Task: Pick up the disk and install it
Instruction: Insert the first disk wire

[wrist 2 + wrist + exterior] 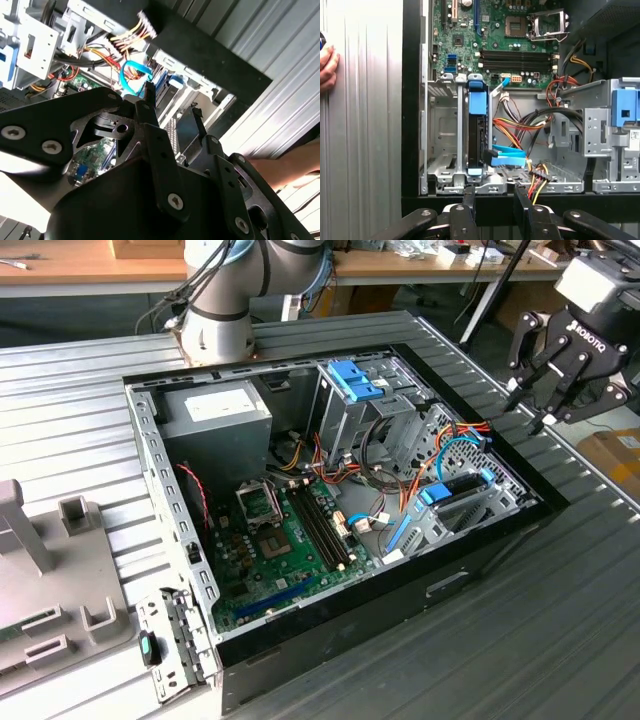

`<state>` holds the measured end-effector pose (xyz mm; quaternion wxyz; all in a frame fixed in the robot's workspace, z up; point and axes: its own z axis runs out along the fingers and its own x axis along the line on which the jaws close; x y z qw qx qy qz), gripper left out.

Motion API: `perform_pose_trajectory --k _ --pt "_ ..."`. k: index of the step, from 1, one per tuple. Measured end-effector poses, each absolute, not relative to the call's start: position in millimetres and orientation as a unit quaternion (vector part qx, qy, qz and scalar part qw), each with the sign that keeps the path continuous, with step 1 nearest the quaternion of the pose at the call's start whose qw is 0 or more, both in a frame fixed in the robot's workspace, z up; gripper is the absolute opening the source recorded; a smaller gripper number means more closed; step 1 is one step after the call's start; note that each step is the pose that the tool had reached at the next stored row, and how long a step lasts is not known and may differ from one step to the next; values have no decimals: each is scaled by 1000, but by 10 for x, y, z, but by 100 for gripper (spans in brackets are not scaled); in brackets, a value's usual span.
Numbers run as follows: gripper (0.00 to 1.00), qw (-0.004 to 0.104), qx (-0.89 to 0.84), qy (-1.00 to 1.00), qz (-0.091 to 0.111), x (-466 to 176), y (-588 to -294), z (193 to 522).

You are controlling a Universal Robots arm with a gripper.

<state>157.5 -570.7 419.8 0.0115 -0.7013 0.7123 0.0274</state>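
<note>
**Flat dark-faced disk in its blue plastic carrier (pixel 478 136) seated in the drive cage; black metal gripper (pixel 493 189) open and empty**

Hangs at the exterior view's right (pixel 530 405), above the grey ribbed metal table (pixel 80 380) and just outside the open black computer case (pixel 350 618), off the corner that houses the silver metal drive cage (pixel 442 145). Grips nothing and touches nothing. Fingers (pixel 468 200) spread apart in both wrist views (pixel 150 115), the case rim and the cage showing through the gap.

Disk (pixel 455 488) standing on edge in a slot of that cage, blue carrier plastic visible at both of its ends. Lies well apart from the gripper, inside the case.

Just beside the disk, a flat bright-blue cable (pixel 509 155), and next to that a bundle of red, yellow and black wires (pixel 530 125). Beyond the cage, a green motherboard (pixel 485 30) flat on the case floor.

In the exterior view's far corner of the case, a bigger grey metal box with a white sticker (pixel 215 418). Between it and the drive cage, a taller silver bay frame (pixel 345 425) with a small bare blue plastic bracket (pixel 355 380) on top.

Behind the case, the arm's pale grey base (pixel 215 325).

On the table beside the case, a person's hand (pixel 327 62), near the gripper in the second wrist view (pixel 287 167).

At the exterior view's left, a grey moulded fixture (pixel 40 570), close beside the case.
</note>
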Motion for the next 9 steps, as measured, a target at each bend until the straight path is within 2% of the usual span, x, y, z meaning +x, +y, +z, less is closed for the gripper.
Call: perform_pose_trajectory --k 9 --pt "44 9 -745 667 29 1714 -5676 4168"
